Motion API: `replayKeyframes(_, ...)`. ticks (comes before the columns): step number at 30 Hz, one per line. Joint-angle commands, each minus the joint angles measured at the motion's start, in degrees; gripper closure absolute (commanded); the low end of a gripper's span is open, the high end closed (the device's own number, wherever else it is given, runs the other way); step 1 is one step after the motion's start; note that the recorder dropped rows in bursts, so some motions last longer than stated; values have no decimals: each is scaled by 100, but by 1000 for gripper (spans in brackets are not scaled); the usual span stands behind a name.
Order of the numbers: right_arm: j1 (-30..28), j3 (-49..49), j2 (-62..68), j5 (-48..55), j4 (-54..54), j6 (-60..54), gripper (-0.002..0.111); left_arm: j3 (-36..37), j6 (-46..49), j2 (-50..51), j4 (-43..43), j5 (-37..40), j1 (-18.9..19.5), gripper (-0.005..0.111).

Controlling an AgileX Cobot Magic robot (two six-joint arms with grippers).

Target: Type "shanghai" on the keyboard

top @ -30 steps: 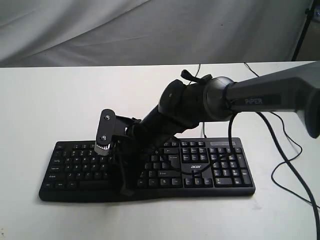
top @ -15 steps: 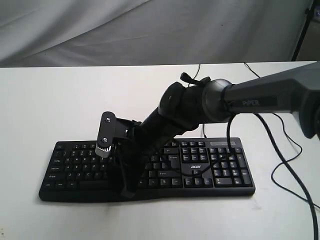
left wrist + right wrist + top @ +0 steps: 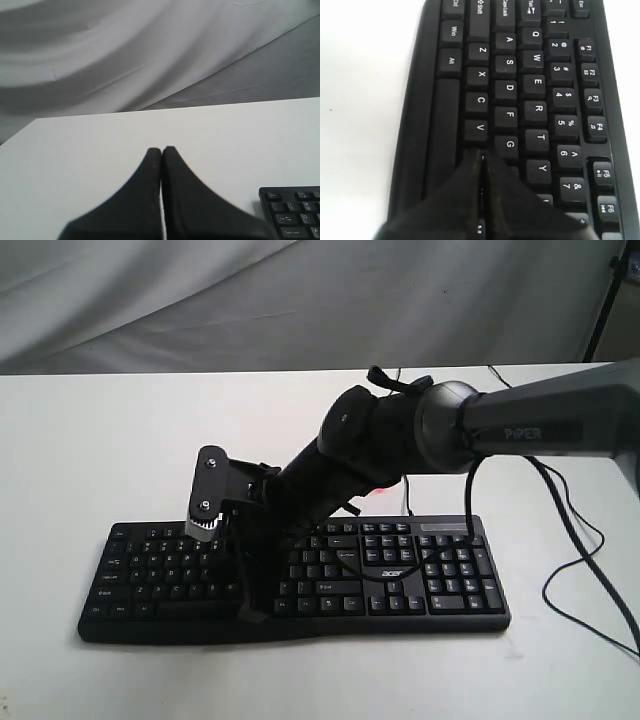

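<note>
The black keyboard (image 3: 440, 580) lies on the white table, with its "acer" logo facing the front. My right gripper (image 3: 250, 615) reaches across from the right and is shut, pointing steeply down at the keyboard's left half. In the right wrist view the keyboard (image 3: 510, 87) fills most of the frame. There my right gripper (image 3: 482, 152) has its tip just past the V key (image 3: 480, 127) and beside the G key (image 3: 510, 145); whether it touches a key I cannot tell. My left gripper (image 3: 161, 149) is shut on nothing, above bare table beside a corner of the keyboard (image 3: 292, 212).
The white table (image 3: 100, 440) extends on all sides of the keyboard. Thin black cables (image 3: 580, 540) trail over the table at the right. A grey cloth backdrop (image 3: 300, 300) hangs behind, and a black stand leg (image 3: 605, 300) stands at the far right.
My right arm has moved slightly up, lifting the shut gripper a little higher over the keys. The keyboard has not moved.
</note>
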Motion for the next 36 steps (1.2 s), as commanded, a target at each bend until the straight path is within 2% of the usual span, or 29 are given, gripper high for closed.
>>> replayKeyframes(1, -9, 33, -42, -11, -19, -22, 108, 29, -16, 18, -3, -16, -22, 106)
replayKeyframes(23, 334, 10, 8, -1005, 728, -5, 108, 29, -16, 18, -3, -16, -22, 106)
replayKeyframes(36, 324, -331, 346, -633, 619, 36, 108, 29, -16, 18, -3, -16, -22, 106)
